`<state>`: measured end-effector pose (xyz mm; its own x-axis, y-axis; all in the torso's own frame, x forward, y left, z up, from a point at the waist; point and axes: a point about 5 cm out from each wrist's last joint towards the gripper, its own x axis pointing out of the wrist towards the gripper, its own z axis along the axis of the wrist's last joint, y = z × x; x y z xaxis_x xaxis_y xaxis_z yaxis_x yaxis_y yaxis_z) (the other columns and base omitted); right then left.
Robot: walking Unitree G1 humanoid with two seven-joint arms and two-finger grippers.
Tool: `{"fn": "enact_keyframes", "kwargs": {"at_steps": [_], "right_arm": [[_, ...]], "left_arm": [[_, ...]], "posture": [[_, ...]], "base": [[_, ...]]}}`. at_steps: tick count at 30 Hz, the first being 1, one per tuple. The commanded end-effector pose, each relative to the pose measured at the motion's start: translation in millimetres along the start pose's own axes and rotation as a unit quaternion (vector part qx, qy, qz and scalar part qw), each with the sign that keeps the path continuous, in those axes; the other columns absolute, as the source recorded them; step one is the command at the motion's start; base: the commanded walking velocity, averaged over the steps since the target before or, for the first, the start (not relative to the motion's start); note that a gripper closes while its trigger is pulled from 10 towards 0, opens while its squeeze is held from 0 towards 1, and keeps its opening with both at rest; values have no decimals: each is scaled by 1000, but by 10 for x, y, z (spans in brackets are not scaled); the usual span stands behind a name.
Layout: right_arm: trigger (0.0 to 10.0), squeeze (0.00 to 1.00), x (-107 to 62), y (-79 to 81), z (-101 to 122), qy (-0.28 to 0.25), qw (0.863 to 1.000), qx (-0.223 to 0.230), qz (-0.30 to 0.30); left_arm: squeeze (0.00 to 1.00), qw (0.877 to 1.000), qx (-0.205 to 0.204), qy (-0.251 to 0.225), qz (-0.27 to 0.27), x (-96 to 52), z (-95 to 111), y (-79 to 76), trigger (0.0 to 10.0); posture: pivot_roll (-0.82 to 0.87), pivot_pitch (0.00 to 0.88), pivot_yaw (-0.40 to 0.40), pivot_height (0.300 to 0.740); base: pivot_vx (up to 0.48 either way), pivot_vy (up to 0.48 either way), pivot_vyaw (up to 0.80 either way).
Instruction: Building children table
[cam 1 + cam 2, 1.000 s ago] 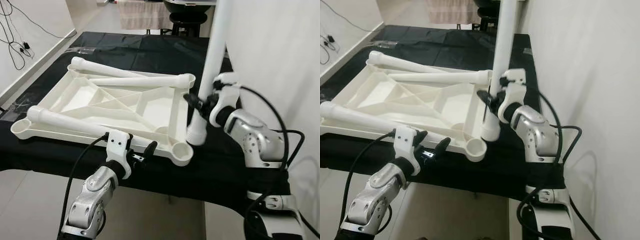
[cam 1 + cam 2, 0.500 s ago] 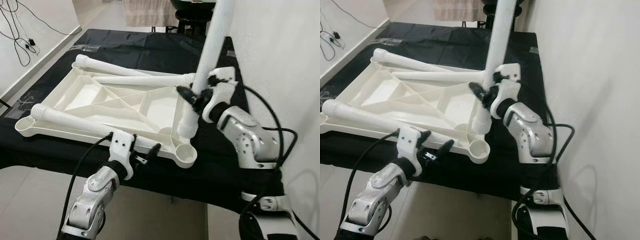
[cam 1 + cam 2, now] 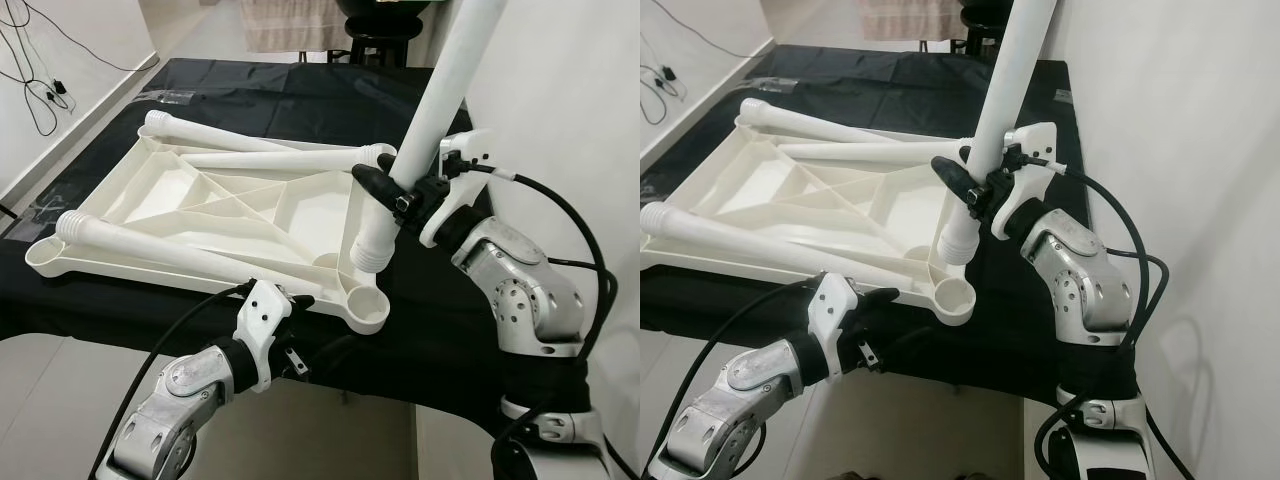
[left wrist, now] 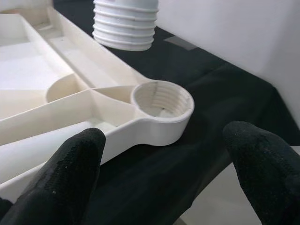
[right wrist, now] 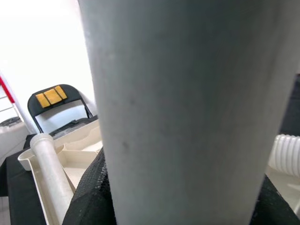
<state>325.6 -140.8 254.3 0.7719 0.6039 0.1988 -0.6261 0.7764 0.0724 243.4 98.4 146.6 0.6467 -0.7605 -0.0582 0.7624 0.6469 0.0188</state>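
Left eye view: a white table leg is clenched in the right gripper, its threaded end hung above the upturned table's corner socket. Stiff, light, smooth plastic is judged; a low grip suits. The left gripper is spread apart beside the socket on the black tabletop.

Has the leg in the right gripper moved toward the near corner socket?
No. The leg has tilted, and its threaded end is higher above the socket and tabletop rim.
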Motion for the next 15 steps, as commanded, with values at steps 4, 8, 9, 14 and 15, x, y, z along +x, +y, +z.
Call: {"fn": "enact_keyframes", "kwargs": {"at_steps": [4, 8, 9, 14, 15], "right_arm": [[10000, 0, -14, 45, -57, 1, 1000, -2, 19], [10000, 0, -37, 71, -89, -1, 999, 8, 36], [10000, 0, -54, 90, -93, -5, 999, 15, 47], [10000, 0, -125, 168, -96, -18, 996, 30, 85], [10000, 0, -141, 186, -100, -19, 995, 33, 91]], "left_arm": [[0, 994, -106, 34, -7, 7, -183, -85, 10000], [0, 984, -160, 50, -50, -6, -258, -237, 10000], [0, 985, -156, 55, -54, -20, -269, -260, 10000], [0, 990, -122, 62, -29, -79, -283, -245, 10000], [0, 991, -114, 63, -21, -90, -282, -244, 10000]], "posture": [[-18, 122, -24, 740], [-19, 118, -22, 740], [-19, 118, -22, 740], [-19, 142, -20, 740], [-19, 142, -20, 740]], "base": [[0, 0, 0], [0, 0, 0], [0, 0, 0], [0, 0, 0], [0, 0, 0]]}}
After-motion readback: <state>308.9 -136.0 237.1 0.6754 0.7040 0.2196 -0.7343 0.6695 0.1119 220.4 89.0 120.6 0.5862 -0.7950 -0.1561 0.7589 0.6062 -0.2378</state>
